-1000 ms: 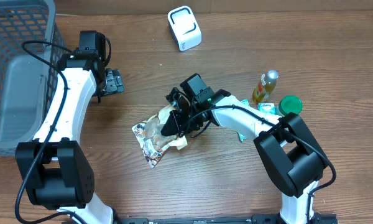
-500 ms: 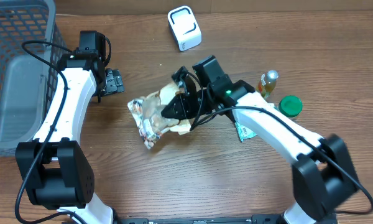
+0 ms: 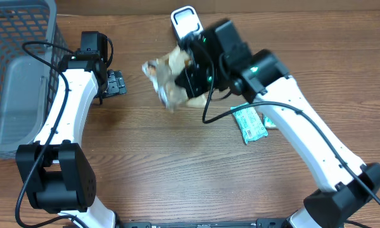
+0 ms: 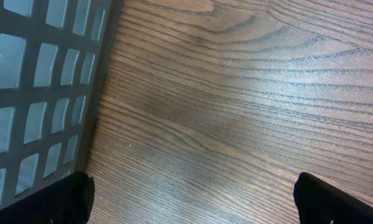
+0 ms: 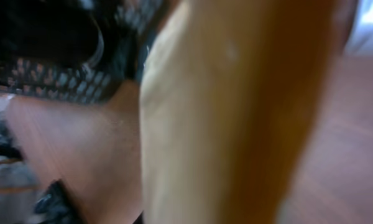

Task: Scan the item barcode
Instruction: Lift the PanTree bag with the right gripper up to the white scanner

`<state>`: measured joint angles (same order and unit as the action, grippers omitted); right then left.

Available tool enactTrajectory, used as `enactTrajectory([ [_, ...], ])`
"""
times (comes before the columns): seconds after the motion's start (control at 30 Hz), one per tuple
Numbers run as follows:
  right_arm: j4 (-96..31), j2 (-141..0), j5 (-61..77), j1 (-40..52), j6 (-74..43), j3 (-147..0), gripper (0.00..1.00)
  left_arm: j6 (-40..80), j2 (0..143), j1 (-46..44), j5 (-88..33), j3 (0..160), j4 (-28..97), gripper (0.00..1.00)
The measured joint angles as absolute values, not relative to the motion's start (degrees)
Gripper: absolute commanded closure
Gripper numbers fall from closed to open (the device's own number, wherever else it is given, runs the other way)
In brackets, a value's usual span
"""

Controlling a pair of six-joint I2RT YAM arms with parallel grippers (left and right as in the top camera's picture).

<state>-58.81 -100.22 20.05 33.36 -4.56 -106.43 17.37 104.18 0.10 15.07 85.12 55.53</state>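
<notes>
Snack packet (image 3: 166, 80), crumpled and silvery with tan and brown patches, is seen in the overhead view at the far middle of the wooden table (image 3: 177, 183), clamped in the right gripper (image 3: 190, 81). The jaws are closed tightly on the packet's right side, and the packet sticks out to the left of them. It is smeared by motion, so whatever is printed on it cannot be read and no barcode can be made out. It lies just beside the white scanner (image 3: 183, 18), on the near left of it; whether the two touch cannot be told. Part of the scanner is covered by the right arm.

In the right wrist view the frame is filled by a blurred tan surface (image 5: 236, 112), with dark patterned shapes at the upper left; nothing there is legible.

A green sachet (image 3: 249, 123) is laid flat on the table under the right arm, well apart from the packet. Its pale lettering is too small to be read.

The left gripper (image 3: 116, 83) is held with its jaws spread wide and nothing between them, near the grey mesh basket (image 3: 16, 38) at the left edge. In the left wrist view only the black fingertips (image 4: 71, 198) are shown at the lower corners, with bare wood between them and the basket wall (image 4: 43, 81) at the left.
</notes>
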Motion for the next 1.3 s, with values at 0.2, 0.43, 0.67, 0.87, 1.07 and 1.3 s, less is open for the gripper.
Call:
enactTrajectory([
  [0.2,-59.29,-99.18,14.72,33.36,0.14,-109.86,0.97,17.37,104.18,0.1,15.09,85.12,55.51,0.0],
  [0.43,-55.22,-99.29,13.23,33.5,2.02,-109.86,0.96,17.37,104.18,0.1,15.14,85.12,55.53,0.0],
  [0.67,-53.3,-100.66,10.72,35.03,9.45,-109.86,0.96,17.37,104.18,0.1,15.25,85.12,55.51,0.0],
  [0.87,-49.08,-105.78,5.69,35.77,16.03,-109.86,0.96,17.37,104.18,0.1,15.25,85.12,55.53,0.0],
  [1.07,-42.54,-109.86,0.51,35.77,23.66,-109.86,0.96,17.37,104.18,0.1,15.25,85.12,55.53,0.01],
  [1.3,-33.04,-114.37,-7.6,35.77,31.4,-109.86,0.96,17.37,104.18,0.1,15.25,85.12,55.53,0.0],
])
